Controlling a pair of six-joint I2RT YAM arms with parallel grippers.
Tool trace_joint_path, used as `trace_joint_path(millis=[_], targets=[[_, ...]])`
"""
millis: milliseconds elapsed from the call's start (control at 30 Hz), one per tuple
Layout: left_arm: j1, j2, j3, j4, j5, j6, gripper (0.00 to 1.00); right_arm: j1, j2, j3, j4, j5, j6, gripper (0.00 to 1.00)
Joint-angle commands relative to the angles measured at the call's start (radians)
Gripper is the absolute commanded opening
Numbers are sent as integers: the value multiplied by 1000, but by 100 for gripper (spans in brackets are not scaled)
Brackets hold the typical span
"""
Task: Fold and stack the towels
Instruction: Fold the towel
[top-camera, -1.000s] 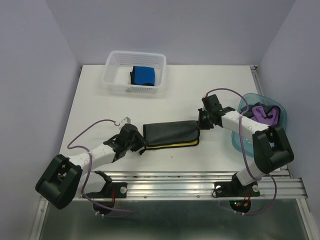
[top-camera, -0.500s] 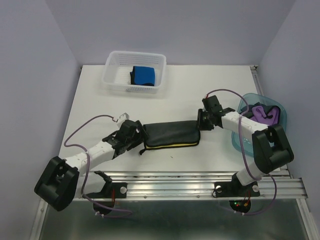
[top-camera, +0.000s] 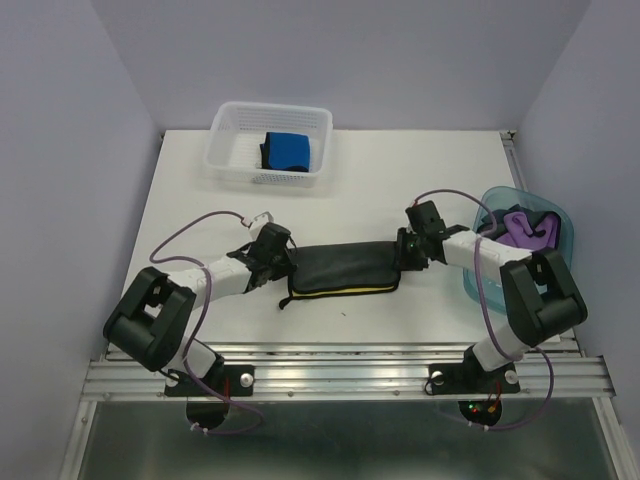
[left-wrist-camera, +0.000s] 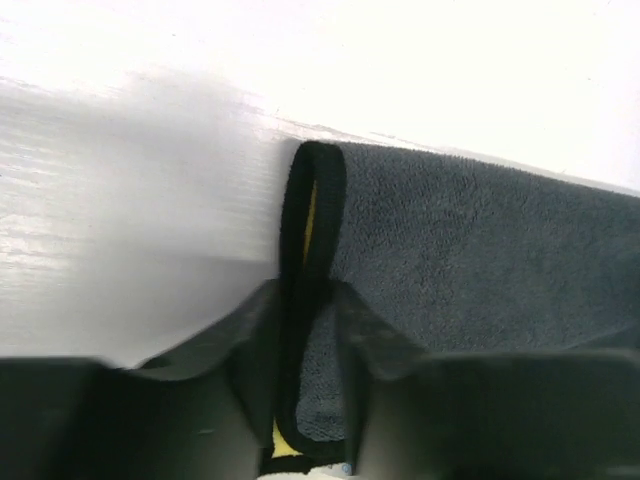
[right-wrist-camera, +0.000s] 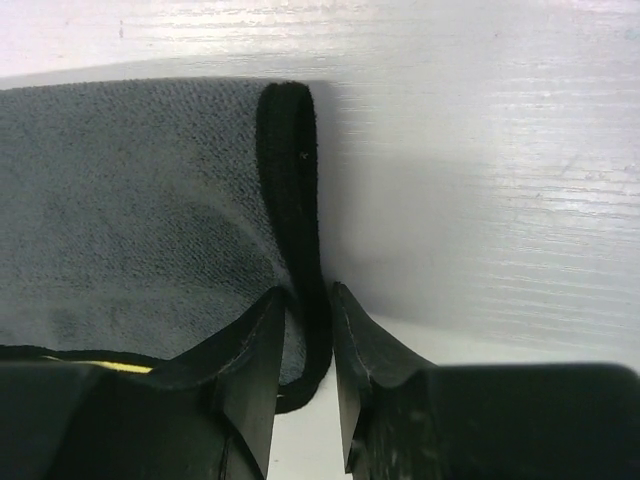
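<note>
Dark grey towel lies at mid-table as a long narrow band running 9 to 3 o'clock, already doubled over: the left wrist view shows its hem looped back on itself. A strip of yellow shows along its 6 o'clock edge and inside the fold at the 9 o'clock end, so I read this as one cloth, grey on one side and yellow on the other. Left gripper sits at the 9 o'clock end with its fingers still closing around the hem. Right gripper sits at the 3 o'clock end and is closing on the black hem the same way, with a small gap still between the fingers. Both ends are low on the table, and the band looks flat and unwrinkled between them. At 11 o'clock the white mesh basket holds a folded blue towel with something dark at its 9 o'clock side; I cannot tell what that is. At 3 o'clock the translucent blue tub holds a crumpled purple towel, not yet folded. My estimate is that the task is roughly half done: the blue towel is put away, this towel is part-folded and likely needs an end-to-end fold before stacking, and the tub's contents remain untouched.
</note>
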Motion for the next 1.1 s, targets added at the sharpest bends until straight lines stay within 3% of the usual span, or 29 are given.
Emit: trace_joint_path(millis=[0,100,167,233,267,333,500,733,1067], targets=[[2,11,-16,7,29,26,32,-1,9,-66,29,-45,18,31],[2,11,-25,15,32,26,8,14,17,-81,32,-43,24,31],[2,19,-25,15,31,23,0,24,12,-92,28,-40,26,27],[2,35,-25,19,34,21,0,27,-3,-104,32,-40,29,20],[2,38,-24,22,38,21,0,28,-8,-112,35,-39,31,10],[2,46,-24,25,42,23,0,28,-26,-115,34,-19,29,1],[2,25,-34,39,49,29,0,33,-140,-66,-28,27,-11,1],[2,-21,-76,104,88,34,0,148,-237,49,-63,-66,-32,1],[2,-27,-108,147,117,18,0,419,-28,260,-12,-83,29,1]])
